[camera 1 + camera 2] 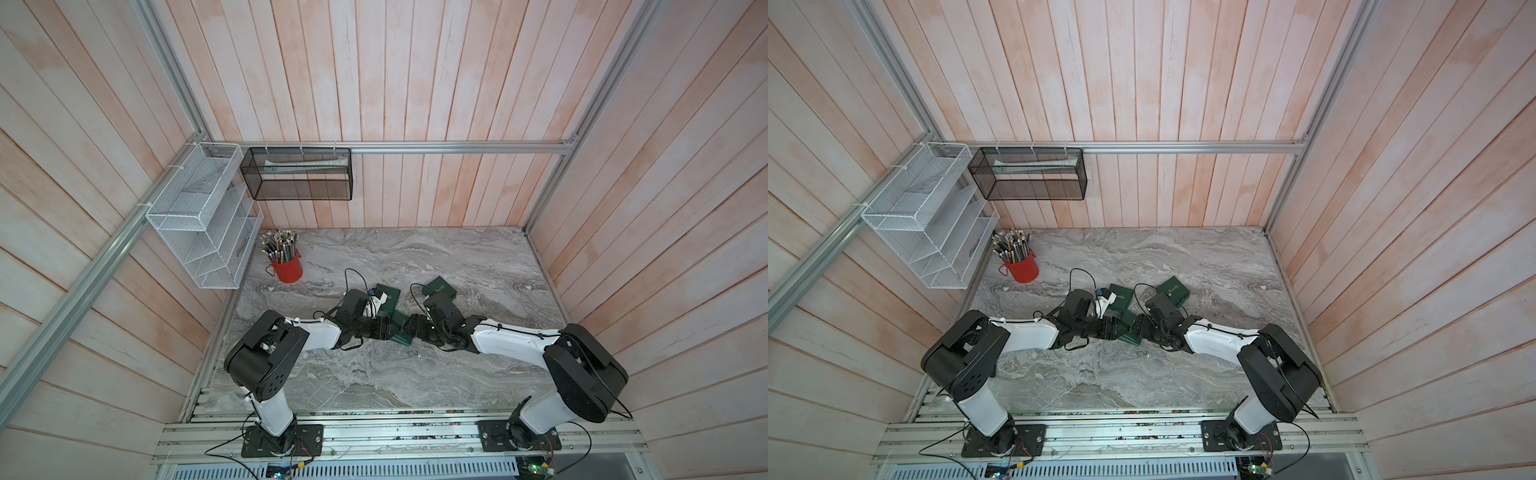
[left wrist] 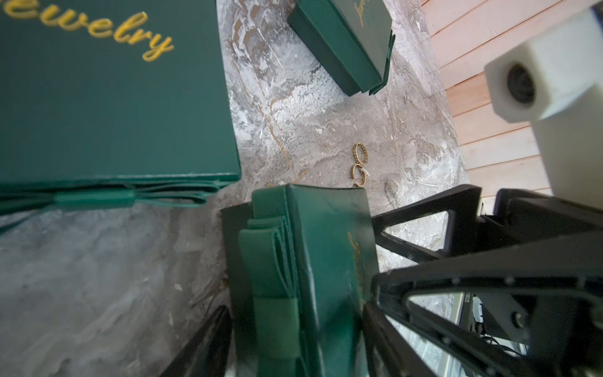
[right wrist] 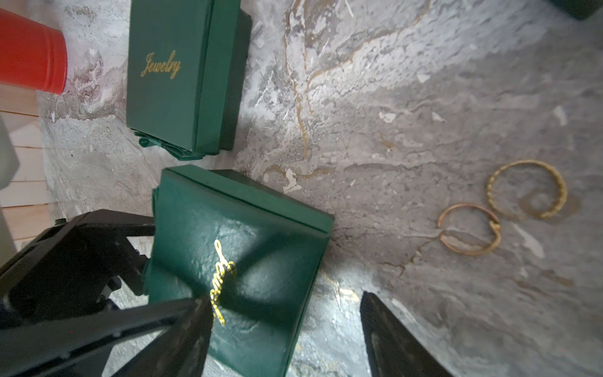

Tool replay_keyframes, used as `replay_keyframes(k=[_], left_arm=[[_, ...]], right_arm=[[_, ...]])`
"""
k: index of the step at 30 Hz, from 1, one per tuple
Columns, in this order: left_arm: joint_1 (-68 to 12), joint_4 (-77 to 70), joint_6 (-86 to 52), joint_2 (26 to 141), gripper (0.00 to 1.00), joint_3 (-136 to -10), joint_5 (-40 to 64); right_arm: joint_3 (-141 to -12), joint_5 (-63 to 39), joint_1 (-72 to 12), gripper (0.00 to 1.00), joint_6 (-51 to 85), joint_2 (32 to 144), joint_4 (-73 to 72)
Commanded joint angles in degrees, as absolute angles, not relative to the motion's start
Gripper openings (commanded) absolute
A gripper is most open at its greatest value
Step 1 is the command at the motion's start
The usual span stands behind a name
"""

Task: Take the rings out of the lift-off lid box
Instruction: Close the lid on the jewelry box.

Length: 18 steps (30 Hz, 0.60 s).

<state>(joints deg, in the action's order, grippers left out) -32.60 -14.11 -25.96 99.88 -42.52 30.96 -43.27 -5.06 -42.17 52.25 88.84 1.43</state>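
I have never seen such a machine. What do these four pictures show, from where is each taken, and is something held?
Two robot arms, each ending in a two-finger gripper, work on a marble table. Two pictures look down from above; the other two come from cameras on the wrists. On the table lie three green jewelry boxes, a red cup of pencils and two thin rings. The left gripper has its jaws either side of the middle box; whether they squeeze it, I cannot tell. The right gripper stands open by the same box.
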Motion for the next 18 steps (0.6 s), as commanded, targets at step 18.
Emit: replay_keyframes(k=[18], left_arm=[[-32.86,-12.65,-25.85,104.3,0.54,-45.66,33.57]], right_arm=[[-46.93,-5.53,-41.85,0.73,50.01,91.4,4.7]])
